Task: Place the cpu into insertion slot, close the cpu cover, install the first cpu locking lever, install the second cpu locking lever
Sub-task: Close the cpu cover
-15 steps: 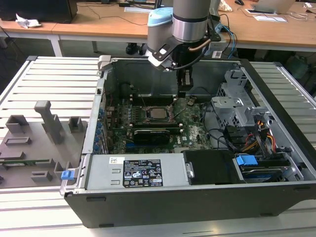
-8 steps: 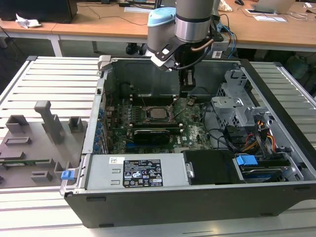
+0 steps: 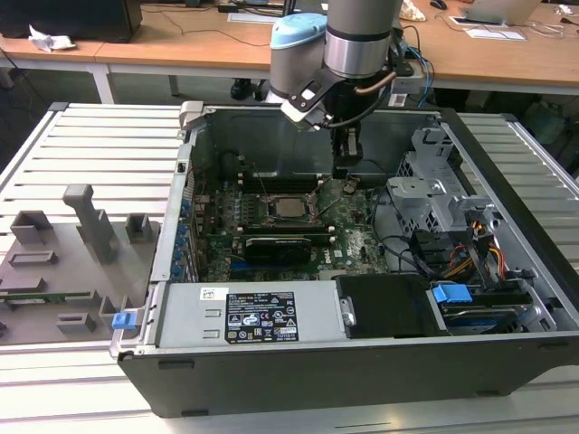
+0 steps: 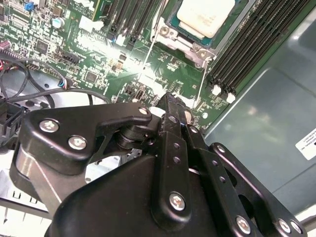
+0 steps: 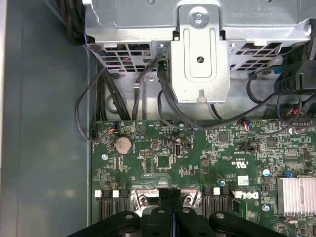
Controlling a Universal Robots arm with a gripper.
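Hovering over the motherboard (image 5: 148,170) beside the socket, gripper (image 4: 171,98) fingers together, empty. cpu (image 4: 205,17) sits in insertion slot (image 4: 165,32); cpu cover (image 4: 190,41) looks closed; locking levers (image 4: 150,59) seemingly unlatched.

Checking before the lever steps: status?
Gripper shut, low over the motherboard beside the socket. Chip seated in socket. Cables off to the side.

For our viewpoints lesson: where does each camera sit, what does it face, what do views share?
Exterior view: off the arm, looking down into the computer case; arm, gripper show.
First wrist view: on the wrist, facing motherboard and drive cage; fingertips show.
Second wrist view: on the wrist, facing the cpu; gripper shows.
Exterior and second wrist views share the cpu.
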